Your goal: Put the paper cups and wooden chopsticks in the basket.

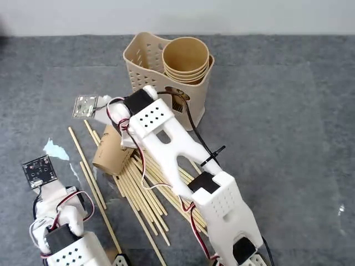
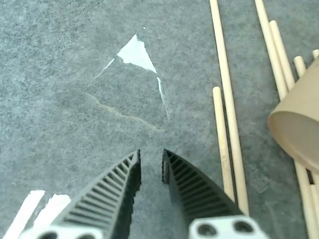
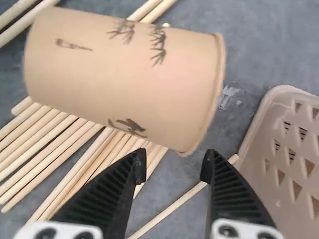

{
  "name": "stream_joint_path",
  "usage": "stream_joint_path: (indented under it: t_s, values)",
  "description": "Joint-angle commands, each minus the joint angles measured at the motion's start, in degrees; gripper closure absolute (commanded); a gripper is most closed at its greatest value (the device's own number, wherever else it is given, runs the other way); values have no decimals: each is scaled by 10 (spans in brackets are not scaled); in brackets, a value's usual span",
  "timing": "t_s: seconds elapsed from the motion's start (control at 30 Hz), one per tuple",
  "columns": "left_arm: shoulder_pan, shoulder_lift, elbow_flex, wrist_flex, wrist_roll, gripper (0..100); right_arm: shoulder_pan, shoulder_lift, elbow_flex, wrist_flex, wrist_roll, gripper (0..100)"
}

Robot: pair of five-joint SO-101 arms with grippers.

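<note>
Four or so paper cups [image 1: 186, 55] are stacked upright in the basket [image 1: 136, 47], at its right end, so that part looks done. The basket stands at the far side of the grey mat [image 1: 288, 138].

One more paper cup [image 3: 124, 74] lies on its side across the wooden chopsticks [image 1: 138, 194], just beside the basket. My read is it rests there because the sticks stop it rolling.

The chopsticks are a loose fan on the mat, none in the basket that I can see. A few strays [image 2: 227, 99] lie apart toward the left arm.

The right arm [image 1: 183, 149] stretches forward across the pile, wrist pitched down. The right gripper [image 3: 172, 162] sits low at the lying cup's rim with its fingers about half open and nothing between them. It is lined up to take the rim, probably. The basket wall [image 3: 286, 149] is close alongside.

The left arm [image 1: 61, 233] is folded back near its base. The left gripper [image 2: 151, 159] points at bare mat, its fingers nearly together with a narrow gap, holding nothing.

A small torn white scrap [image 2: 134, 52] lies ahead of it.
</note>
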Motion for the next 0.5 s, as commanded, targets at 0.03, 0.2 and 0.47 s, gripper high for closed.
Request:
stream_joint_path:
  t_s: [0.03, 0.2, 0.47]
  values:
    - [-4, -2, -8, -3, -4, 922, -15, -10, -6, 30, 30, 805]
    - [-4, -2, -8, -3, -4, 922, -30, -16, -6, 77, 30, 805]
    - [-4, -2, -8, -3, -4, 922, -45, -36, -6, 111, 30, 805]
